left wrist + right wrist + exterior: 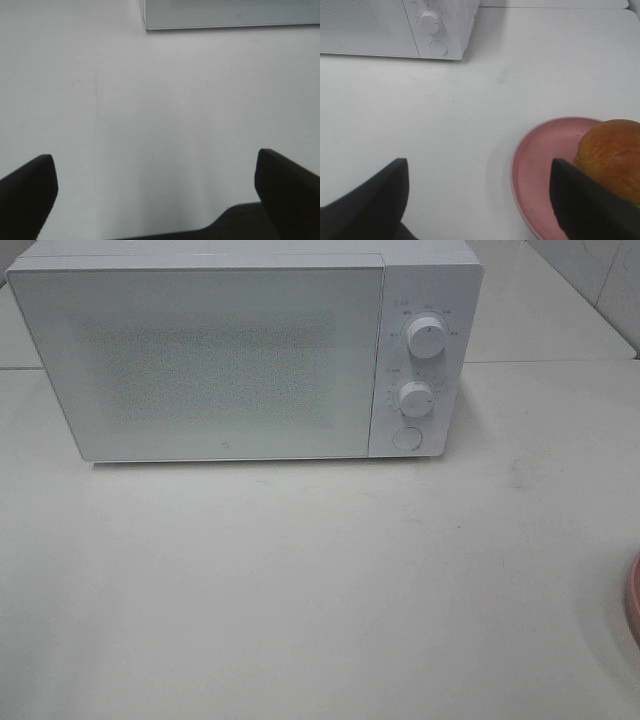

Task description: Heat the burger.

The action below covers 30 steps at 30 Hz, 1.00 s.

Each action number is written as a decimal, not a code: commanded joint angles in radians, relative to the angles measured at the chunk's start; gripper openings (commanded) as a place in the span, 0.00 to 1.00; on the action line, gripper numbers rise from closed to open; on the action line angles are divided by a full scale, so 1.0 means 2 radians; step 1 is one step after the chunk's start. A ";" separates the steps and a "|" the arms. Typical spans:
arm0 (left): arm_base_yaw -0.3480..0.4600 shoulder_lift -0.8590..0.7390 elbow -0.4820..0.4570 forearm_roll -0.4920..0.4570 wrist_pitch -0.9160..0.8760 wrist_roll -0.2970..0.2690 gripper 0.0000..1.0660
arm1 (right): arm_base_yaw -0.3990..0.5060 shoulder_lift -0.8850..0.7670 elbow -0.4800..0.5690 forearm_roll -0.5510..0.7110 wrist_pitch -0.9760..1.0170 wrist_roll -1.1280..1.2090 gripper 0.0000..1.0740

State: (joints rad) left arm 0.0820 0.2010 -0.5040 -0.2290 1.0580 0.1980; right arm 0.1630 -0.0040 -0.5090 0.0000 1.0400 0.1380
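**Burger waited on its plate at the table's right edge, microwave shut**

A white microwave (240,350) stood at the far side of a pale, off-white table (300,590), its door closed and its frosted front panel facing the near side. Two round dials, an upper one (428,337) and a lower one (416,398), sat one above the other on the control strip at its right end, with a round button (406,438) below them. The table's surface was smooth and matte, with a few faint scuffs and a thin scratch line running across it. A seam crossed the table level with the microwave on both sides. In the far right corner a pale tiled wall (600,280) rose behind the table.

The burger (612,155) lay on a round pink plate (540,165) near the right edge of the table, well apart from the microwave; the high view caught only a sliver of the plate's rim. Its glossy golden-brown bun showed, with a trace of green at its lower edge.

The left hand (155,187) hung over bare table in front of the microwave's lower edge, its dark fingers (27,192) spread wide with nothing between them. The right hand (480,195) was also open and empty, one finger (585,200) overlapping the plate and burger in the wrist view; it was well above them, not touching them.
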 commanded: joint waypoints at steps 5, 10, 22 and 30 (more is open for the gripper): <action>0.002 -0.053 0.001 -0.002 -0.006 -0.002 0.94 | -0.004 -0.012 0.001 0.000 -0.002 -0.007 0.70; 0.002 -0.107 0.001 -0.002 -0.006 -0.001 0.94 | -0.004 -0.012 0.001 0.000 -0.002 -0.007 0.70; 0.002 -0.115 0.001 -0.004 -0.007 0.001 0.94 | -0.004 -0.011 0.001 0.000 -0.002 -0.007 0.70; 0.002 -0.114 0.001 -0.004 -0.007 0.001 0.94 | -0.004 -0.008 0.001 0.000 -0.002 -0.007 0.70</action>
State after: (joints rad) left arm 0.0820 -0.0050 -0.5040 -0.2310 1.0570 0.1980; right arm 0.1630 -0.0040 -0.5090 0.0000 1.0390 0.1380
